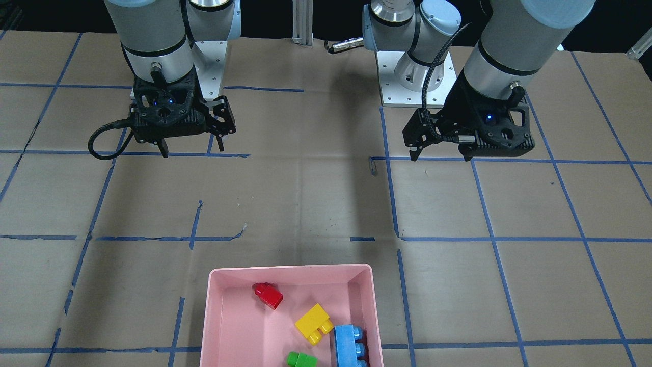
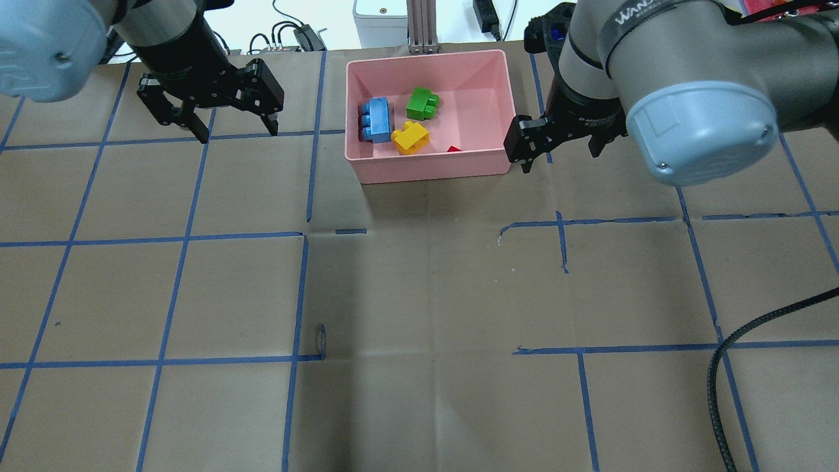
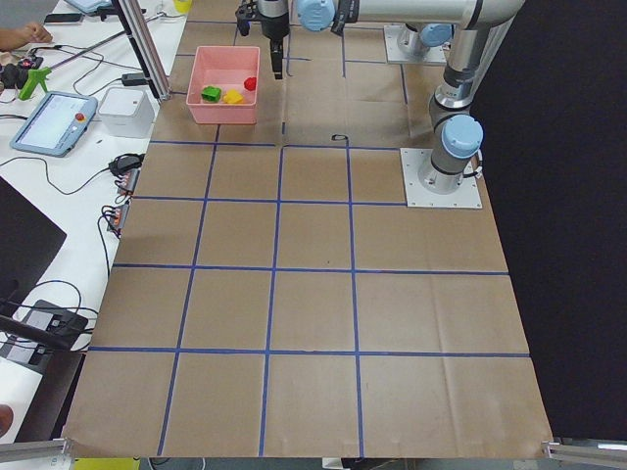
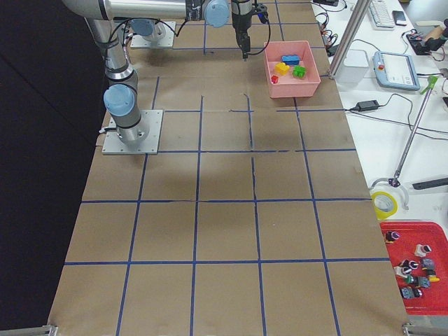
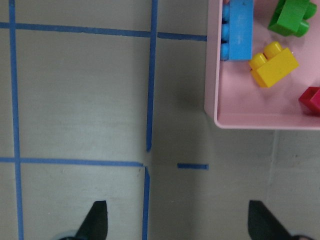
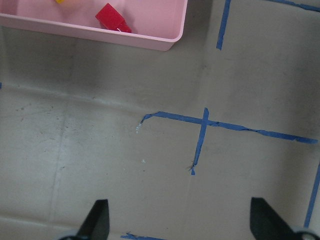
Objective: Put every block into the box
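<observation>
The pink box (image 2: pixel 432 172) stands at the table's far edge, between my two grippers. All four blocks lie inside it: light-blue (image 2: pixel 375 120), green (image 2: pixel 421 103), yellow (image 2: pixel 410 137) and red (image 2: pixel 453 149), the red one mostly hidden behind the near wall. The red block (image 1: pixel 268 295) shows fully in the front-facing view. My left gripper (image 2: pixel 238 134) hangs open and empty to the left of the box. My right gripper (image 2: pixel 557 160) hangs open and empty just right of the box's near right corner. The left wrist view shows the box corner (image 5: pixel 250 122); the right wrist view shows the red block (image 6: pixel 113 18).
Brown paper with a blue tape grid (image 2: pixel 301 236) covers the table. A black cable (image 2: pixel 734 341) loops in at the right. An aluminium post (image 2: pixel 423 26) and a grey device (image 2: pixel 379 16) stand behind the box.
</observation>
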`<action>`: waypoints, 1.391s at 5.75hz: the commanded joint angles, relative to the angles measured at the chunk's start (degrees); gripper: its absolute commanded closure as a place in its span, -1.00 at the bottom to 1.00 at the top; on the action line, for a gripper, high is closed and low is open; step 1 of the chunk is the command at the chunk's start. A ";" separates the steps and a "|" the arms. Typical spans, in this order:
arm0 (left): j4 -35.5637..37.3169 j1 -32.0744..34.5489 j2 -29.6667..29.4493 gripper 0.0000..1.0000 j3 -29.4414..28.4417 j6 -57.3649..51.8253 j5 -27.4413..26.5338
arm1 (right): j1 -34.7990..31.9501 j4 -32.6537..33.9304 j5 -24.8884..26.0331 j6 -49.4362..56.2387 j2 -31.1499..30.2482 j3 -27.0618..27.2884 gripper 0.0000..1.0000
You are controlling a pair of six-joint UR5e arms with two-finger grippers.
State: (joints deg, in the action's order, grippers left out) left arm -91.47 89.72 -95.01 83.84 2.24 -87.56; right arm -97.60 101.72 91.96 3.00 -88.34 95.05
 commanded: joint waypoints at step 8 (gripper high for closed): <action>-0.20 -0.07 1.41 -1.00 0.62 -2.86 -3.49 | 0.49 -3.98 -0.02 -0.10 -3.51 1.01 -1.00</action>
State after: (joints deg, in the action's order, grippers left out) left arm -91.74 89.64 -93.45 84.53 -0.61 -91.24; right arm -96.94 97.55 92.10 2.96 -91.74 95.50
